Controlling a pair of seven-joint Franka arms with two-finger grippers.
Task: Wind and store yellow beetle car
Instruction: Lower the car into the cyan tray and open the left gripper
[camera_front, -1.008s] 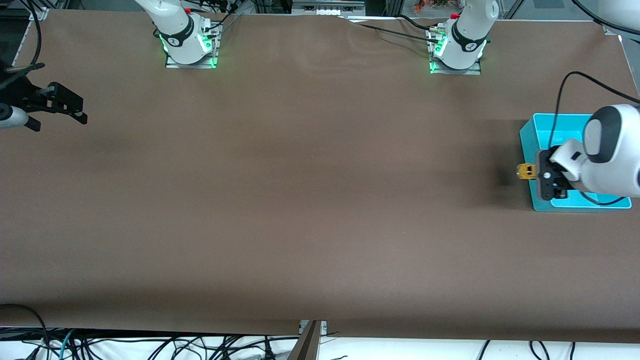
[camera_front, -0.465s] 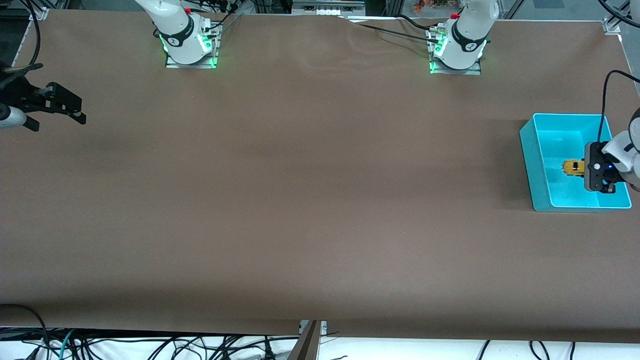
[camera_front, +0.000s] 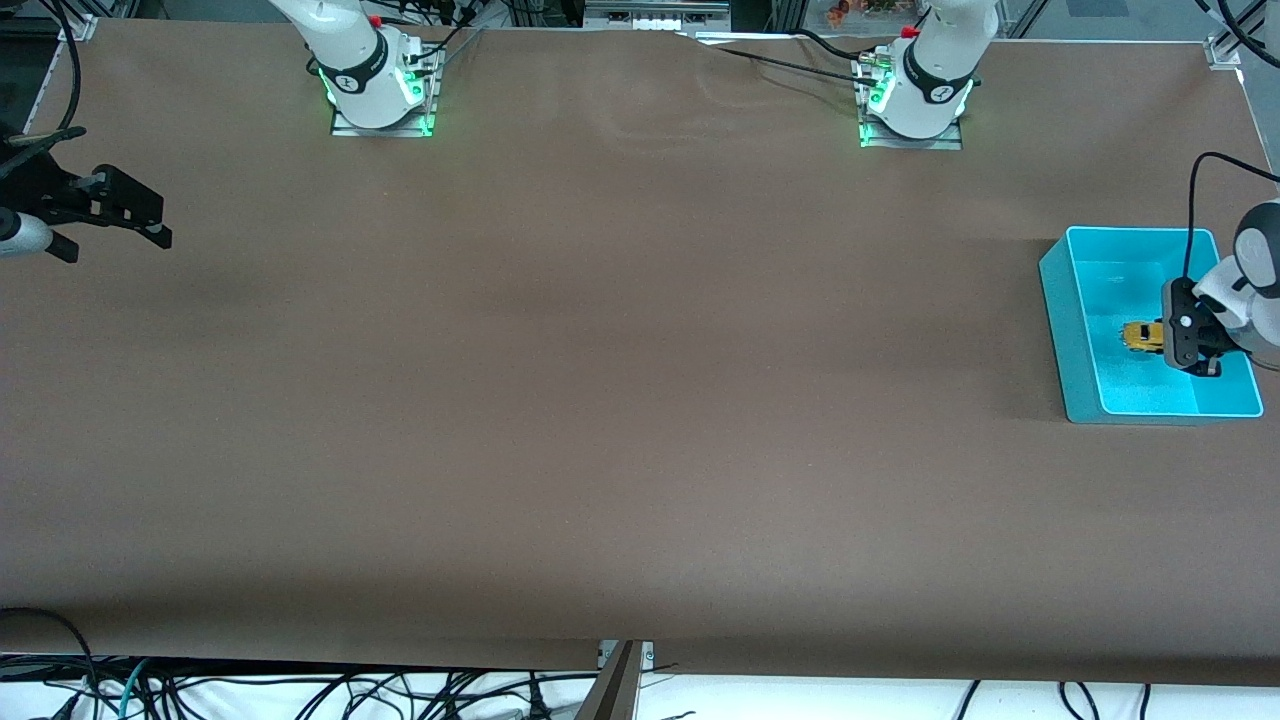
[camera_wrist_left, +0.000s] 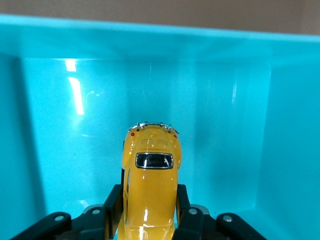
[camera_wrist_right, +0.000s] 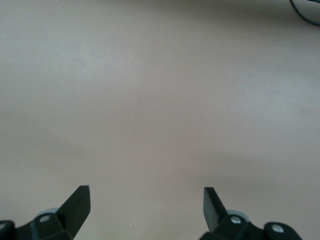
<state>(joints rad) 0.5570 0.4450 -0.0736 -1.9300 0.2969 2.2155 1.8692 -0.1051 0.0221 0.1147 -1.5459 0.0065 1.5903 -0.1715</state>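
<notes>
Brown tabletop (camera_front: 600, 400) fills the front view; the left pincer (camera_front: 1160, 338) holds the yellow beetle car (camera_front: 1141, 336) inside a teal bin (camera_front: 1070, 320). The left wrist view shows its fingers (camera_wrist_left: 114, 210) clamping the car's sides. The right wrist view shows the waiting right pincer (camera_wrist_right: 147, 205) spread wide over bare tabletop.

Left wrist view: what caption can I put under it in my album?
Left gripper shut on the yellow beetle car, holding it inside the turquoise bin.
</notes>
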